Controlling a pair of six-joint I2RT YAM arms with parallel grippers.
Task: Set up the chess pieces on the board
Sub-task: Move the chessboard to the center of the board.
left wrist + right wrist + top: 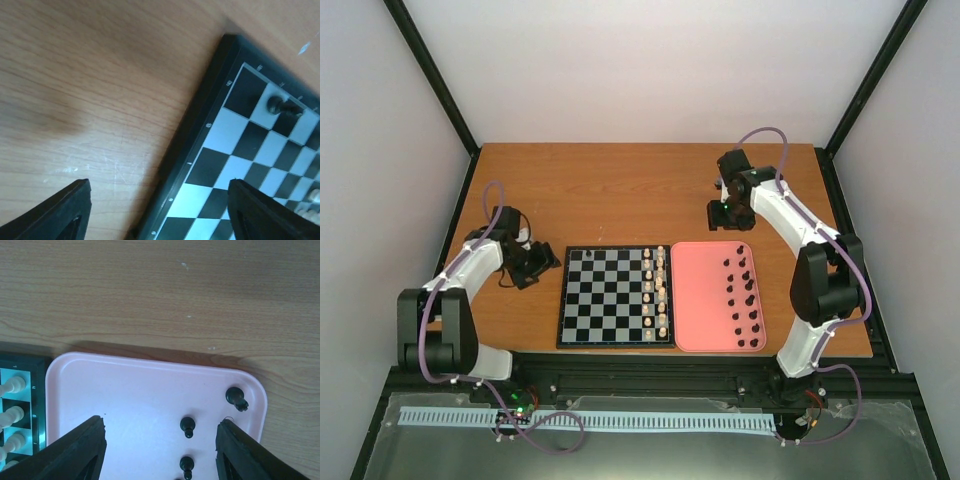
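Hovering spread wide, holding nothing, my right tool (161, 426) frames chess pieces (188, 426) on the tray (125, 390) beneath; likely light, rigid, tippy; pinch the head; left tool (160, 184) likewise.

board (197, 119) cropped at right, tray (125, 400) cropped below, chess pieces (751, 300) too small to name

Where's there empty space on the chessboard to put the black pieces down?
Most of the chessboard is bare, from its left rim to the cream-white pieces, except one black piece near the far-left corner. Crowded: the two columns beside the pink tray.
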